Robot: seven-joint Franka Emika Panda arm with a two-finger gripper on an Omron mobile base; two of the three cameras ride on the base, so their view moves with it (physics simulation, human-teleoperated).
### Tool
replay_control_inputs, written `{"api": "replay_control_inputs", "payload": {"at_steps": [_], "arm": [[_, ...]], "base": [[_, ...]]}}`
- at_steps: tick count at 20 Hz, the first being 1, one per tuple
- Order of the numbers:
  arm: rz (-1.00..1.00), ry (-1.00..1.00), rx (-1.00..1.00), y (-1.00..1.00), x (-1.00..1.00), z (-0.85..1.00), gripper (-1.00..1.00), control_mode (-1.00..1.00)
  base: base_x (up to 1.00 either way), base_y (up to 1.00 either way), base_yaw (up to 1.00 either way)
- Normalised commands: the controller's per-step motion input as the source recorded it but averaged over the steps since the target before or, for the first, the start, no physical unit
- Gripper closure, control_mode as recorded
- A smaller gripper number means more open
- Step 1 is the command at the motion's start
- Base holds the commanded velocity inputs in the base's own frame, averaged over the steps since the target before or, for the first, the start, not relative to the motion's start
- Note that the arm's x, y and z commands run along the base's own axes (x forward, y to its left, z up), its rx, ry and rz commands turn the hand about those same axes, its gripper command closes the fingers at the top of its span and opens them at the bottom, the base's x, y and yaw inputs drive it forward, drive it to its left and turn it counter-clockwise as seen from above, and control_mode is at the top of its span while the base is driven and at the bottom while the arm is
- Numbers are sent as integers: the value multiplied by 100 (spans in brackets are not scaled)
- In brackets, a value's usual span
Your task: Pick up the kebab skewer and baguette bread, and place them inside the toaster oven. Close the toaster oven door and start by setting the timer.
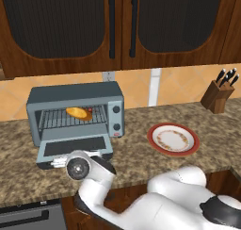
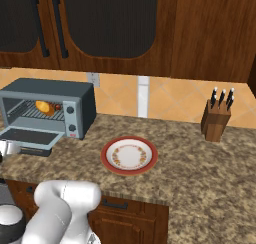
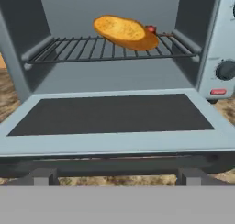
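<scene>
Bread: baguette bread (image 3: 125,32) lies on the rack inside the toaster oven (image 1: 75,99).
Skewer: kebab skewer (image 3: 150,29) peeks out at its 3 o'clock side.
Door: toaster oven door (image 3: 112,117) lies dropped flat.
Gripper: gripper (image 3: 117,177) spread wide, holding nothing, at the door handle's 6 o'clock.
Plate (image 1: 173,139): 3 o'clock of the oven.

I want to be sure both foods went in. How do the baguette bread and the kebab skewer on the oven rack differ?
The baguette bread is a golden-orange oval loaf in plain sight; the kebab skewer shows just as a small red bit behind it. The bread lies nearer the open toaster oven door, the skewer deeper in, mostly hidden, so its length cannot be judged. Both rest on the wire rack inside the toaster oven.
</scene>
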Motion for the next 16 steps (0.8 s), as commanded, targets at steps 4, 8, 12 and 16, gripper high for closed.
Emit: {"api": "replay_control_inputs", "payload": {"at_steps": [4, 8, 12, 16], "arm": [[0, 9, 2, 0, -71, -8, -100, -100], [0, 7, 1, 0, -65, -22, -100, -100], [0, 1, 0, 0, -52, -20, -100, -100], [0, 0, 0, 0, -30, -11, -100, -100]], "base": [[0, 0, 0], [0, 0, 0], [0, 0, 0], [0, 0, 0]]}}
